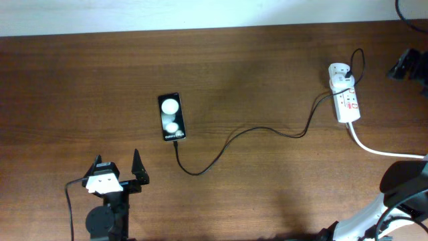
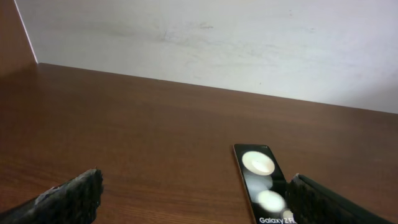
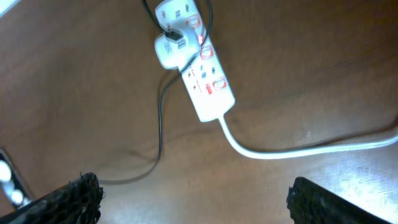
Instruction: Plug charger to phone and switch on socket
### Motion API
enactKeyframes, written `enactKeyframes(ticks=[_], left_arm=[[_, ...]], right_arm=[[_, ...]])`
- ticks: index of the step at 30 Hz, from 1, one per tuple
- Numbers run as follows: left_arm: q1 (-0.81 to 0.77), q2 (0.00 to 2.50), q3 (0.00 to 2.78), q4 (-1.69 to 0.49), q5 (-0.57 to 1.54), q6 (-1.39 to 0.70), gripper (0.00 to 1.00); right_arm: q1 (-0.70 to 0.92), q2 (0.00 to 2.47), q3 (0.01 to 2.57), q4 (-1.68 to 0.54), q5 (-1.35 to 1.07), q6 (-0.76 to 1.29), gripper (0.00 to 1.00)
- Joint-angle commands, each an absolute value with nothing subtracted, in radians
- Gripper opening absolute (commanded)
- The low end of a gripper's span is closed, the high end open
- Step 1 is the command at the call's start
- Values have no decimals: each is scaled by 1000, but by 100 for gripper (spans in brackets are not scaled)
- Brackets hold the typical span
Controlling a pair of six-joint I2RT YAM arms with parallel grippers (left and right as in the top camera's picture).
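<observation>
Phone: the small black rectangular phone (image 1: 171,117) with a glossy screen lies flat on the brown wooden table (image 1: 267,60), left of centre. Two white round spots show on the glass, with tiny white text at the end nearer me.

Charger: the long thin black charger cable (image 1: 267,130) meets the phone at that text end, loops toward me, then runs right to a white adapter (image 1: 339,72). The tip looks seated in the phone. I cannot confirm full insertion from these views.

Socket: the white elongated power-strip socket (image 1: 347,104) sits at the far right, with the adapter plugged in at its far end. A thick white cord (image 1: 381,150) leaves its near end. Red and dark switch marks are visible. Switch position is too small to read.

Left gripper (image 1: 117,164): spread wide, holding nothing, near the front edge, well apart from the phone.

Right gripper (image 3: 199,202): also wide and empty, raised above the table, its camera looking onto the socket.

Judgement: the plugging step appears done and the switching step is in hand. The next move brings the right gripper, still open, back toward the front edge. I must not nudge the strip or snag the cable.
</observation>
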State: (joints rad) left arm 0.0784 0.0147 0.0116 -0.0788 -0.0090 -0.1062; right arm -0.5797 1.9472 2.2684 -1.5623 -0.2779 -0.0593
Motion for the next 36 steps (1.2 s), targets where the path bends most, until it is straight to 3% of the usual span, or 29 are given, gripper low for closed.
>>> enactKeyframes(ticks=[1,15,24,36], left_arm=[[75,5,9,-84,-23,-119,99],[75,5,9,-84,-23,-119,99],[75,5,9,-84,-23,-119,99],[75,5,9,-84,-23,-119,99]], right_arm=[[-554,1896,2245,-1452,-302,-62,99],[-243,1124,1136,-312,-249,-62,99],[-228,590,532,58,-250,-62,99],[-151,187,165,87,-189,-62,99]])
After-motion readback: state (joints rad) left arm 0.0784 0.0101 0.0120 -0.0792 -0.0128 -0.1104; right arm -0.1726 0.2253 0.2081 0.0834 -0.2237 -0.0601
